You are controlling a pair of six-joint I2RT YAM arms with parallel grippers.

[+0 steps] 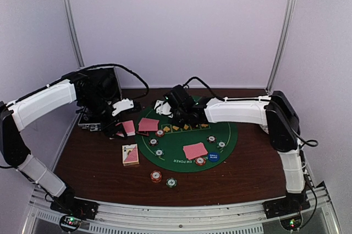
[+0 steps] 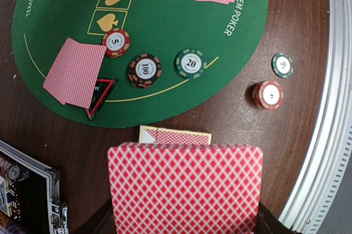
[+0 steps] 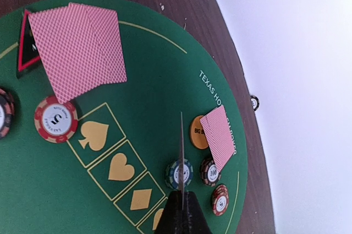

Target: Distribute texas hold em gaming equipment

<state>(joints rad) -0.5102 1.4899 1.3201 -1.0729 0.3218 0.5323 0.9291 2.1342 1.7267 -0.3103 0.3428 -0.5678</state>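
Observation:
My left gripper [image 2: 185,224] grips a deck of pink-backed cards [image 2: 185,187] that hides its fingers, held above a card box [image 2: 175,135] lying on the wood. In the overhead view this gripper [image 1: 122,128] hangs at the green mat's [image 1: 181,140] left edge. My right gripper [image 3: 181,201] pinches a single card [image 3: 181,151], seen edge-on, over a green chip [image 3: 175,174] at the mat's far side. Two face-down cards [image 3: 77,47] cover part of the red triangle [image 3: 25,52]. Another card [image 3: 220,135] overlaps the orange disc [image 3: 197,131].
The black silver-edged case [image 2: 27,190] stands open at the left. Chips marked 5 [image 2: 116,42], 100 [image 2: 144,70] and 20 [image 2: 190,63] lie on the mat. A green chip [image 2: 282,65] and a red-white stack [image 2: 268,94] sit on the wood near the front rail. A blue disc [image 1: 213,157] lies beside a card pair [image 1: 194,150].

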